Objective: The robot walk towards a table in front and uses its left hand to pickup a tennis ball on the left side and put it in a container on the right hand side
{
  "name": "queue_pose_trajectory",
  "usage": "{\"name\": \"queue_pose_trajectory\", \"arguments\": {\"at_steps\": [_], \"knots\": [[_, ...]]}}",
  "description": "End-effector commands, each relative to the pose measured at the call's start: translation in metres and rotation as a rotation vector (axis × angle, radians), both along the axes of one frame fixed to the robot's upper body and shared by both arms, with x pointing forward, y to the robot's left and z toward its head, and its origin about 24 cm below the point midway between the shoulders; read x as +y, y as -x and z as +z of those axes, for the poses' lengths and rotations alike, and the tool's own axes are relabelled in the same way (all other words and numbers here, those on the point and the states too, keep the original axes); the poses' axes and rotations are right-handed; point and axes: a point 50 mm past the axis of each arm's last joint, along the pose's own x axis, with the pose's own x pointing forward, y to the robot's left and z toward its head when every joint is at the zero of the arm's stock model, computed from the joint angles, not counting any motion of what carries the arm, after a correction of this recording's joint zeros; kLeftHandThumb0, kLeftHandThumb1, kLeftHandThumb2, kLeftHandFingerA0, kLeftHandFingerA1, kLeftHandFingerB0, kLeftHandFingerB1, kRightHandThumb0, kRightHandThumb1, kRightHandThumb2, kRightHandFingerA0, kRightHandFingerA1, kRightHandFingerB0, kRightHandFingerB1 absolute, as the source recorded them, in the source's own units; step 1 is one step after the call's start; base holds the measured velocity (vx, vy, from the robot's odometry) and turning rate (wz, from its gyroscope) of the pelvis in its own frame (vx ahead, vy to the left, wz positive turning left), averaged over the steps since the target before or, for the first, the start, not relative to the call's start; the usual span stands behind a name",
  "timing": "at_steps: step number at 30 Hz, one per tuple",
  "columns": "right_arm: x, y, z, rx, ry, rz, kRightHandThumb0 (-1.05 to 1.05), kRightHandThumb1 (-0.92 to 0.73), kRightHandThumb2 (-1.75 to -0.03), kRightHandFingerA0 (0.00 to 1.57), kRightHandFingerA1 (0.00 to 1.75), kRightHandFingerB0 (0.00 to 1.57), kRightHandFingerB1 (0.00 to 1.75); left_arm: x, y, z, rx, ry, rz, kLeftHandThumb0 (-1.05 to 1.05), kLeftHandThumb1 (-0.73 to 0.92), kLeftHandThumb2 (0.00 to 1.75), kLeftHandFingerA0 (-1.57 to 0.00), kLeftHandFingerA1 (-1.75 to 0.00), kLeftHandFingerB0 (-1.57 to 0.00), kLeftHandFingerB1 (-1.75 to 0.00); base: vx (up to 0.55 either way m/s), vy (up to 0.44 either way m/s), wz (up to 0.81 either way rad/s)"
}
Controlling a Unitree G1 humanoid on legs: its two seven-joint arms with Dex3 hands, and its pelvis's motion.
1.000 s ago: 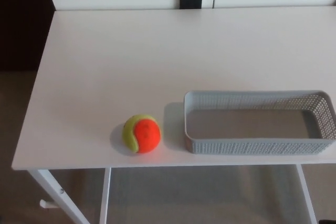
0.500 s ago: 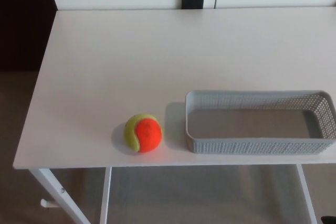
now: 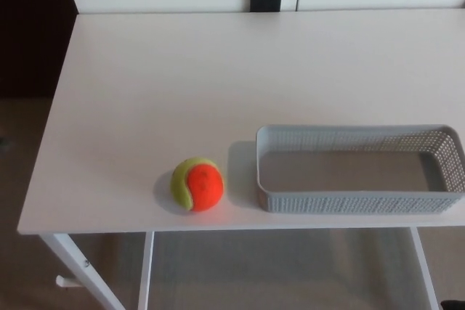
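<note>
Ball (image 3: 197, 184) one, basket (image 3: 359, 202) one

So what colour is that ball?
Yellow-green and orange ball, seen in the head view.

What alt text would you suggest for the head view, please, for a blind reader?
A yellow-green and orange tennis ball sits near the front edge of a white table, just left of an empty grey mesh container. Only the tip of the robot's right hand is in view.

yellow-green and orange ball (image 3: 197, 184), grey perforated basket (image 3: 356, 201) — white table (image 3: 182, 85)
</note>
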Motion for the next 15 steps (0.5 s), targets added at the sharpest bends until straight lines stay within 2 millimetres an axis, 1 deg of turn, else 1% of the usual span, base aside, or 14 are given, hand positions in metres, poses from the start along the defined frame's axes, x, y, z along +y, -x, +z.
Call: {"name": "queue_pose_trajectory", "arguments": {"at_steps": [1,3,5,7,8,9,10,11,12,15], "knots": [[-0.006,-0.002,0.003,0.008,0.023,0.0,-0.12,-0.55,-0.55,0.56,0.6,0.34,0.49,-0.025,-0.024,-0.017,0.085,-0.21,-0.085,-0.53,0.28,0.62,-0.39,-0.37,-0.27,-0.41,0.0,0.0,0.0],[-0.005,-0.002,0.004,0.0,0.021,0.004,-0.13,-0.55,-0.55,0.56,0.61,0.34,0.49,-0.03,-0.031,-0.023,0.108,-0.252,-0.094,-0.55,0.29,0.63,-0.37,-0.37,-0.25,-0.41,0.0,0.0,0.0],[-0.005,-0.001,0.005,-0.003,0.019,0.003,-0.13,-0.55,-0.55,0.56,0.61,0.34,0.49,-0.036,-0.037,-0.033,0.137,-0.285,-0.101,-0.52,0.28,0.62,-0.35,-0.38,-0.24,-0.41,0.0,0.0,0.0],[-0.004,-0.001,0.005,-0.001,0.019,0.006,-0.13,-0.54,-0.55,0.55,0.61,0.33,0.48,-0.038,-0.04,-0.037,0.156,-0.305,-0.102,-0.53,0.28,0.62,-0.32,-0.39,-0.22,-0.41,0.0,0.0,0.0],[-0.004,-0.002,0.005,-0.005,0.02,0.009,-0.11,-0.54,-0.55,0.55,0.62,0.33,0.49,-0.04,-0.042,-0.042,0.178,-0.299,-0.105,-0.54,0.27,0.5,-0.33,-0.36,-0.24,-0.37,0.0,0.0,0.0],[-0.004,-0.003,0.006,-0.006,0.024,0.011,-0.12,-0.54,-0.55,0.55,0.61,0.34,0.48,-0.042,-0.045,-0.047,0.196,-0.304,-0.109,-0.5,0.28,0.62,-0.29,-0.41,-0.21,-0.43,0.0,0.0,0.0],[-0.003,-0.003,0.006,-0.005,0.025,0.011,-0.12,-0.54,-0.55,0.55,0.61,0.34,0.48,-0.042,-0.046,-0.048,0.2,-0.308,-0.11,-0.5,0.28,0.62,-0.29,-0.41,-0.21,-0.43,0.0,0.0,0.0],[-0.003,-0.004,0.006,-0.005,0.027,0.013,-0.12,-0.55,-0.55,0.55,0.6,0.33,0.48,-0.043,-0.047,-0.051,0.207,-0.315,-0.109,-0.62,0.27,0.5,-0.34,-0.39,-0.23,-0.38,0.0,0.0,0.0],[-0.003,-0.004,0.007,-0.004,0.03,0.017,-0.11,-0.55,-0.55,0.54,0.59,0.33,0.48,-0.046,-0.05,-0.057,0.227,-0.333,-0.108,-0.56,0.28,0.63,-0.33,-0.41,-0.22,-0.41,0.0,0.0,0.0],[-0.004,-0.004,0.007,-0.004,0.029,0.017,-0.11,-0.55,-0.55,0.54,0.59,0.32,0.48,-0.049,-0.051,-0.062,0.249,-0.359,-0.109,-0.57,0.28,0.63,-0.35,-0.39,-0.21,-0.39,0.0,0.0,0.0]]}}
